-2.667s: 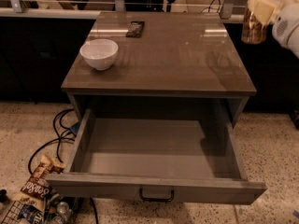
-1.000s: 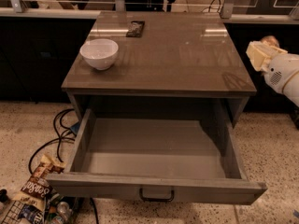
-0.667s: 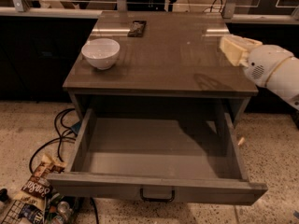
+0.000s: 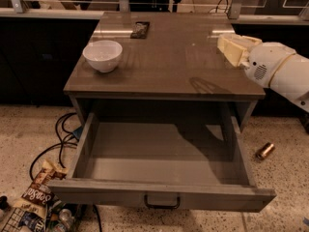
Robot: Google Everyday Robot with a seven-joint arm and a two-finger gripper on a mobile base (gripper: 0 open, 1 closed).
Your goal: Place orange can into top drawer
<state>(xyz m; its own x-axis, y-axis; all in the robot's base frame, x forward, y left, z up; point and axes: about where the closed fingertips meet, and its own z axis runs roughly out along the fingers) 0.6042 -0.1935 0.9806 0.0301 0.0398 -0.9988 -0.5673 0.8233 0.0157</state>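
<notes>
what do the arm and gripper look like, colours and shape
The gripper, over the right edge of the table, is pale cream and blocky. Behind it the arm is a smooth, rounded white shell with a small round patch of dark dots near the wrist. No cables or sleeves show on it.

gripper (image 4: 227, 46) cream, above tabletop's right edge, arm (image 4: 282, 71) white | orange can (image 4: 265, 150) copper-orange | top drawer (image 4: 159, 193) grey-brown, handle (image 4: 161, 205) dark | bowl (image 4: 102, 55) white | tabletop (image 4: 178, 66) glossy grey-brown | floor (image 4: 34, 124) beige, speckled | snack bag (image 4: 34, 197) brown, white lettering
</notes>
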